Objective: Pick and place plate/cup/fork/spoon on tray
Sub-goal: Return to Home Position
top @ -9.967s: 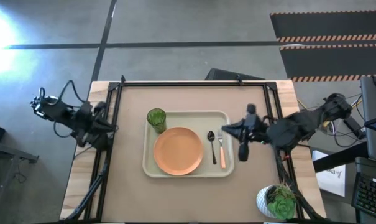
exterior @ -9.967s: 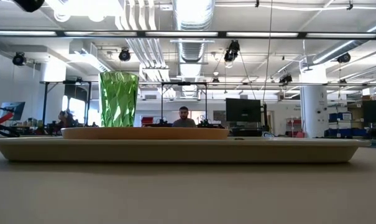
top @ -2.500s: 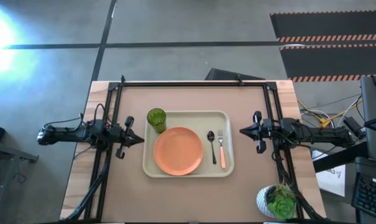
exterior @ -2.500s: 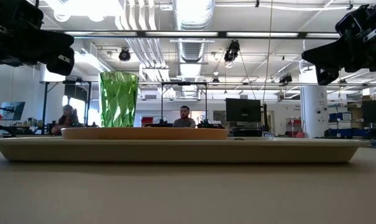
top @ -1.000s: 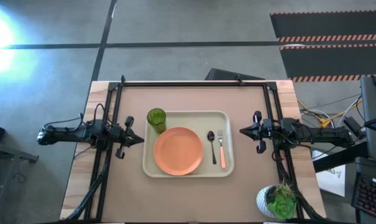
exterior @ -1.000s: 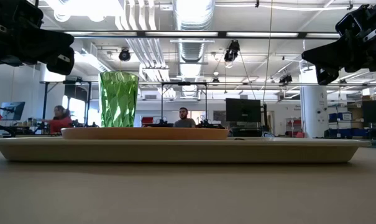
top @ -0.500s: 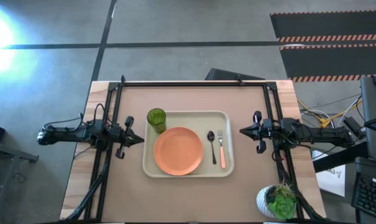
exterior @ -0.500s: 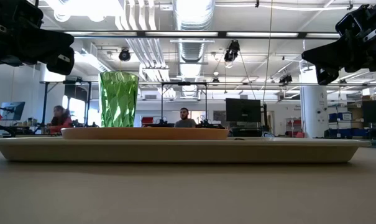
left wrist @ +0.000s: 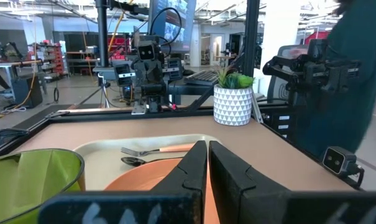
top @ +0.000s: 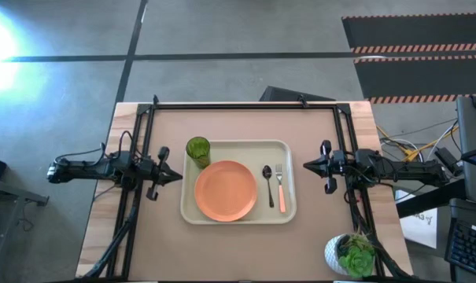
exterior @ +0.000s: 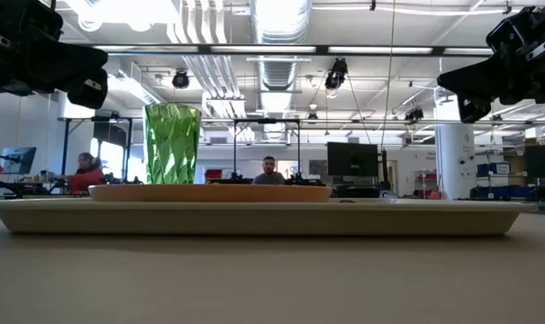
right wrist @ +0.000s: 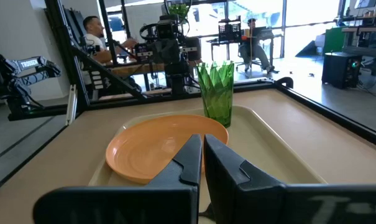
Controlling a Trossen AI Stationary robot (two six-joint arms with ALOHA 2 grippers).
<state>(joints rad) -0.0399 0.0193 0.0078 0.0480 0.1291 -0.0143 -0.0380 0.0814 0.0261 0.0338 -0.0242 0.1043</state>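
Plant pot [top: 350,254] near tray [top: 245,151]

Nothing here that I can actually read.
White marks run along a dark robot arm [right wrist: 26,64] beyond the table [top: 238,126], and a white sheet [top: 417,217] off the table's right edge carries a dark scrawl. Pale smears sit on the bodies of the left gripper [left wrist: 207,147] and the right gripper [right wrist: 201,139]. All are illegible.
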